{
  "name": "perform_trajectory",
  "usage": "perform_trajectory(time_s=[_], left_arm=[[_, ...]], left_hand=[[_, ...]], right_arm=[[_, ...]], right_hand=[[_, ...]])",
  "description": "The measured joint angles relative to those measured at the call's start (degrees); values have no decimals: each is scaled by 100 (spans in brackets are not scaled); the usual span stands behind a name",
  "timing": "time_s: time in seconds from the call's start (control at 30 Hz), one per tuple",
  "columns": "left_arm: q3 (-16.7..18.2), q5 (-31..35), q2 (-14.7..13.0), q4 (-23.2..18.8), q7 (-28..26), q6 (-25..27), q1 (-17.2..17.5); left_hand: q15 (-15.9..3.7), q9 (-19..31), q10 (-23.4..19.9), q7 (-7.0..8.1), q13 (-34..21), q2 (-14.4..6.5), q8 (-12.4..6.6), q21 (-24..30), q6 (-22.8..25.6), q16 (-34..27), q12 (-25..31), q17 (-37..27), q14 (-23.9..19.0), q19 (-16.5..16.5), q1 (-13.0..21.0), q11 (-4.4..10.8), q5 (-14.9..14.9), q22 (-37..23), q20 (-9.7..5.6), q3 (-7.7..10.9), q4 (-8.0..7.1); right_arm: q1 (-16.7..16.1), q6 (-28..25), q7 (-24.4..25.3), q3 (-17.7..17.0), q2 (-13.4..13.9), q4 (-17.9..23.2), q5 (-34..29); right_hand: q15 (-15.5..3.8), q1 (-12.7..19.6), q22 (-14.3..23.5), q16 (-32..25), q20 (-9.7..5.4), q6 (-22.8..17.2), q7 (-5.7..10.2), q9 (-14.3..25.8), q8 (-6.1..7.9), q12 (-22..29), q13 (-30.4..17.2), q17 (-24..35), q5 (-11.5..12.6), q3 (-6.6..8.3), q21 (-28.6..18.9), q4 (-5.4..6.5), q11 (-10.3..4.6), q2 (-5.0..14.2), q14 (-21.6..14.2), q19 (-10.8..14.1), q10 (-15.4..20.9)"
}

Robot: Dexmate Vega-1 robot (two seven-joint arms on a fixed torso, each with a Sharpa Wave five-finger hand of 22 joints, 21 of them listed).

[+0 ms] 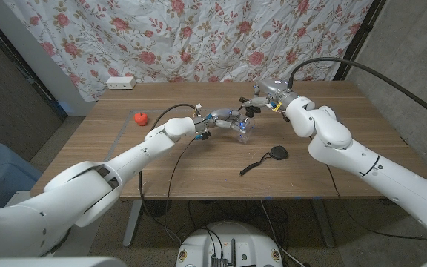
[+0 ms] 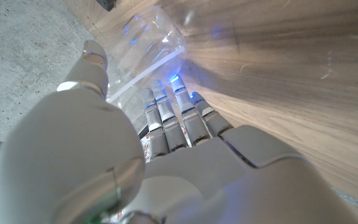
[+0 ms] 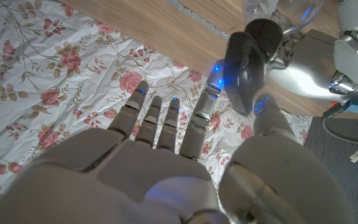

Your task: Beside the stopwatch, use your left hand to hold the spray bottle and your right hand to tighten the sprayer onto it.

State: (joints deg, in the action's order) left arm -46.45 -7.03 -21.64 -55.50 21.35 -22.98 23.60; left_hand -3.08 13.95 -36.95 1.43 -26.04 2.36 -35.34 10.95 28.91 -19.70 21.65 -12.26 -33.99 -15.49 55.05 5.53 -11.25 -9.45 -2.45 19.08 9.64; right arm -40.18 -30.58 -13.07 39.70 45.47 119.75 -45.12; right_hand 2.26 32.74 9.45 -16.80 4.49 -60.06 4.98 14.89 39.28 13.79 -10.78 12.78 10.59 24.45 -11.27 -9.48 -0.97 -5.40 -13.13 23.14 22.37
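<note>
Two hands: meet at the spray bottle [image 1: 244, 128].
Left hand [image 1: 222, 119]: fingers wrapped round the clear bottle.
Right hand [image 1: 256, 101]: just above it, pinching the black sprayer [image 3: 248, 55].
Stopwatch [image 1: 276, 153]: near, below the right hand.

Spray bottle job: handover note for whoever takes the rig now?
Left hand grips the clear spray bottle at mid-table. Right hand pinches the black sprayer on the bottle's top. The stopwatch lies on the table a little nearer the robot, to its right, cord trailing. Done: both grips set, sprayer on the neck. Left: tighten it; how far it is threaded can't be judged. A red object sits off to the left.
</note>
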Motion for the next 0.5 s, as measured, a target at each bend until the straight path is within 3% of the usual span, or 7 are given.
perform_trajectory(time_s=[0.2,0.5], left_arm=[[0,6,-7,-24,2,20,8],[-13,10,23,21,37,21,-5]], left_hand=[[-30,0,0,0,-5,0,0,0,0,0,2,0,-30,0,0,0,1,0,0,0,0],[-30,0,0,-1,-15,0,0,0,0,0,2,0,-30,0,0,1,1,0,0,0,0]], right_arm=[[-38,-66,87,1,-44,-7,-57],[-73,-197,206,30,-136,-77,-166]], right_hand=[[-74,60,0,0,-19,-263,-34,-49,102,0,0,0,0,24,0,24,-28,60,-74,102,151],[-166,93,0,-52,-82,-561,39,-117,187,22,0,1,0,24,0,24,-105,92,-250,164,414]])
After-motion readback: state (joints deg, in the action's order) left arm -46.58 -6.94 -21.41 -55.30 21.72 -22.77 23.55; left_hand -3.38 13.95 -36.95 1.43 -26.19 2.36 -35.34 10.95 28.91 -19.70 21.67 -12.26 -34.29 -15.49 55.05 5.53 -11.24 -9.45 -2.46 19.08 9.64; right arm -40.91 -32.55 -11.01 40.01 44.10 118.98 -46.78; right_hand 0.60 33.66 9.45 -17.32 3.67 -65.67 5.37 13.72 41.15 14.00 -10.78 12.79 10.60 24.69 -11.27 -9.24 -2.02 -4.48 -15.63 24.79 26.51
